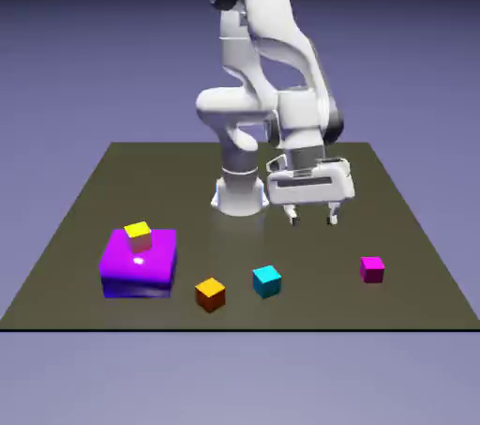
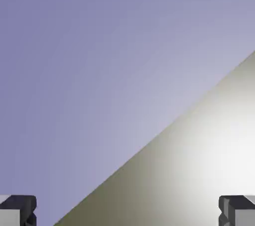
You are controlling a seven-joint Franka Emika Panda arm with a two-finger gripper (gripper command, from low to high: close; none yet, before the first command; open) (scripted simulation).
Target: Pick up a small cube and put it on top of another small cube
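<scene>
Cube of bright pink, small, smooth and hard-looking (image 1: 372,270), sits flat on the dark table (image 1: 262,315), near its front edge on the exterior view's right. I think it is light and stiff, so it won't squash, but it may slip if pinched by a corner. The best hold is on two flat sides across from each other, low enough for a good grip, with the top kept level. Close by, up in the air, the white two-finger gripper (image 1: 313,220) has its fingers wide apart with nothing between them. Farther over is a small blue-green cube (image 1: 267,281), then a small orange cube (image 1: 210,295); both could get bumped if the pink one is carried low. Farthest off is a big shiny purple block (image 1: 140,264) with the small yellow cube with pale sides (image 1: 139,236) on top. That makes a high spot, so the pink cube needs lifting well up and a soft set-down, or the yellow one may slide.
</scene>
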